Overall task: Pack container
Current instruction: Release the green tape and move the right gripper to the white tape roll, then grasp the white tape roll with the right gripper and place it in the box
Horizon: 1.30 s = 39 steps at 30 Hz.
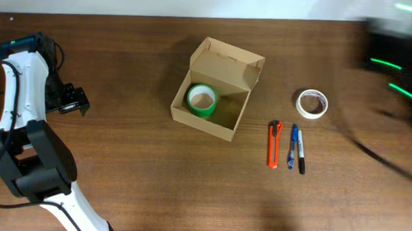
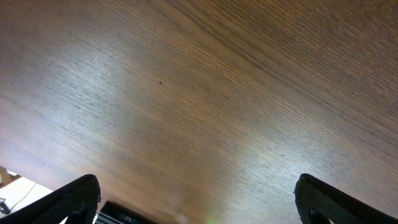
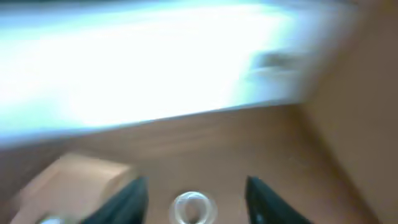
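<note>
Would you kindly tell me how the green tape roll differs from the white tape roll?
The green tape roll sits inside the open container; the white tape roll lies on the bare table, right of it. One roll is green, the other white. Both lie flat, hole upward.

The flat wooden desk was dark brown, streaked with fine, lighter grain lines. The small rectangular cardboard box with a hinged flap lid was plain tan-brown, with no print. The ring-shaped roll of green tape was bright green around a pale cream core. The second ring-shaped tape roll was whitish. The slim plastic utility knife was orange, one thin pen blue, and the other pen black. The jointed left arm was white with black joints. The left hand had black fingers. The right hand showed dark, blurred fingers.
</note>
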Available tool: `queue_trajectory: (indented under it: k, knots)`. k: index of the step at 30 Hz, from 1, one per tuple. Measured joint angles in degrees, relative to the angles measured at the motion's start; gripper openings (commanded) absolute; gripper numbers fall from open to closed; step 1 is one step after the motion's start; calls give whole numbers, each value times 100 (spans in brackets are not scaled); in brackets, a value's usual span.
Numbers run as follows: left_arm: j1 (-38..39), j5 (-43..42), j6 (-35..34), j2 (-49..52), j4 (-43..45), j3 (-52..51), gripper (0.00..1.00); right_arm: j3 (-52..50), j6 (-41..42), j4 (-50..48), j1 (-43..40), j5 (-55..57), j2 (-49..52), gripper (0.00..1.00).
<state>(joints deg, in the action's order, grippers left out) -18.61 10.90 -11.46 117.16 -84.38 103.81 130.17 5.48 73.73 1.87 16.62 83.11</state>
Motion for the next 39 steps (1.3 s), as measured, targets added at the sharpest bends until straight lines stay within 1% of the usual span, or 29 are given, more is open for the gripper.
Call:
queue_trajectory:
  k: [1, 3, 5, 7, 10, 11, 14, 17, 22, 29, 33, 38, 39]
  knots:
    - [0, -4, 0, 0, 0, 0, 100, -595, 59, -240, -564, 28, -485, 67]
    - [0, -2, 0, 0, 0, 0, 100, -1856, 229, -708, -1408, -144, -1196, 67]
    - [-7, -2, 0, 0, 0, 0, 100, -3016, 396, -1088, -1897, -487, -1327, 67]
    - [-7, -2, 0, 0, 0, 0, 100, -3853, 584, -1217, -2111, -710, -951, 67]
    - [-7, -4, 0, 0, 0, 0, 100, -4634, 918, -1351, -2184, -1043, 317, 66]
    - [-7, -2, 0, 0, 0, 0, 100, -4741, 1027, -1373, -2168, -1150, 804, 66]
    - [-7, -2, 0, 0, 0, 0, 100, -4789, 1257, -1464, -2103, -1447, 1762, 66]
    - [-7, -2, 0, 0, 0, 0, 100, -4664, 1416, -1467, -2024, -1648, 2192, 67]
    - [-7, -4, 0, 0, 0, 0, 100, -4437, 1574, -1646, -1849, -1834, 2688, 67]
    - [-7, -2, -2, 0, 0, 0, 100, -4417, 1725, -2057, -1534, -2006, 3294, 66]
    - [-7, -2, -2, 0, 0, 0, 100, -4417, 1814, -2271, -1467, -2065, 3508, 61]
    - [-7, -2, 0, 0, 0, 0, 100, -4417, 1864, -2347, -1467, -2059, 3696, 56]
    - [-7, -2, 0, 0, 0, 0, 100, -4415, 1888, -2350, -1467, -2050, 3740, 53]
